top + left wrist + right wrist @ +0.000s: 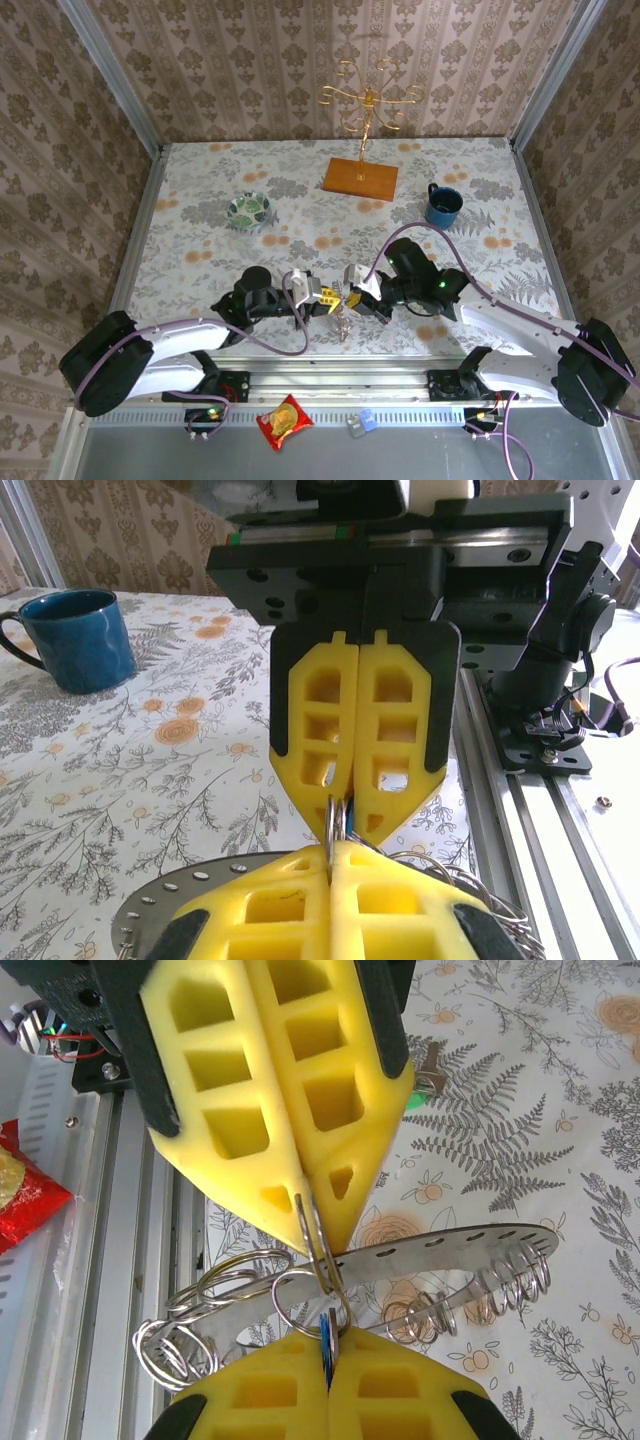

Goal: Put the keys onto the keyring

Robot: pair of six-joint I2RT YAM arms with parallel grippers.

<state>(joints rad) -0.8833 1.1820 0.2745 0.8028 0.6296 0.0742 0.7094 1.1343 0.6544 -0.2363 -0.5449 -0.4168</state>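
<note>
The two grippers meet tip to tip near the table's front edge. My left gripper point(322, 296) point(332, 852) is shut on a thin wire loop point(312, 1228) of the keyring. The keyring point(445, 1250) point(150, 912) is a flat grey ring with holes and several wire loops hanging from it, held above the table. My right gripper point(352, 297) point(328, 1348) is shut on the blue key point(327, 1332), whose head shows edge-on between the pads, right against a wire loop. The green key point(424, 1088) lies on the table behind the left gripper, partly hidden.
A blue mug point(443, 205) point(75, 640) stands at the back right and a green-patterned bowl point(248, 210) at the back left. A gold stand on a wooden base point(361, 177) is at the back centre. A metal rail point(340, 385) runs along the near edge, with a red snack packet point(285, 420) beyond it.
</note>
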